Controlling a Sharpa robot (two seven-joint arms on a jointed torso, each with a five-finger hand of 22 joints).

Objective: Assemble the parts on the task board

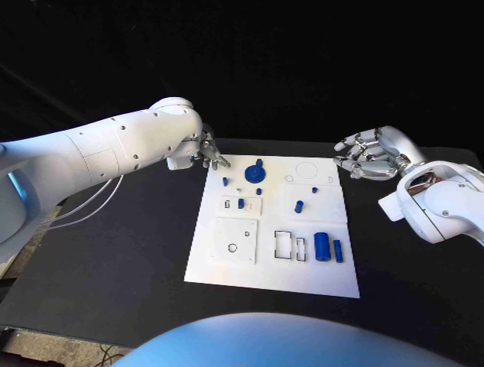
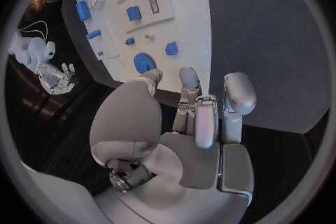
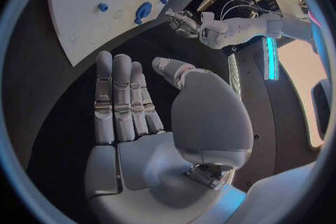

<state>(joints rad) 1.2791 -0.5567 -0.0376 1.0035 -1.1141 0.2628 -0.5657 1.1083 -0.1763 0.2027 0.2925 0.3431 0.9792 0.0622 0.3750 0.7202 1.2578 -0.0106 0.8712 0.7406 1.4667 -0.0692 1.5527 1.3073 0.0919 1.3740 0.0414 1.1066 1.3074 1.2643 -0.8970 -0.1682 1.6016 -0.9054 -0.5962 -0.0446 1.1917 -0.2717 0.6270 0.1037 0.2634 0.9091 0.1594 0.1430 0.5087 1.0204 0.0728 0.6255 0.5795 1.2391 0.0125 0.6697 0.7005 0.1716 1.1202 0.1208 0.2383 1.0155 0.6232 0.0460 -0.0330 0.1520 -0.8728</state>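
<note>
The board (image 1: 273,267) lay flat in the middle of the black table (image 1: 109,267), its near edge bare. Next came a row of recesses: a square panel (image 1: 236,241) with a small ring, two narrow slots (image 1: 291,245), and beside them a cylinder (image 1: 322,245) and a slimmer bar (image 1: 338,251) lying side by side. Further back a block (image 1: 241,203) stood in a small plate, with a peg (image 1: 299,206) to its right. At the far end a disc (image 1: 255,172) sat on the board.

The left hand (image 1: 206,152) hovered just off the board's far left corner; its wrist view showed the fingers (image 2: 207,117) unevenly bent, with gaps between them, holding nothing, their tips near the disc (image 2: 144,61). The right hand (image 1: 371,156) hung off the far right corner, fingers curled in the head view, though its wrist view showed them (image 3: 122,98) flat, pressed together and empty.
</note>
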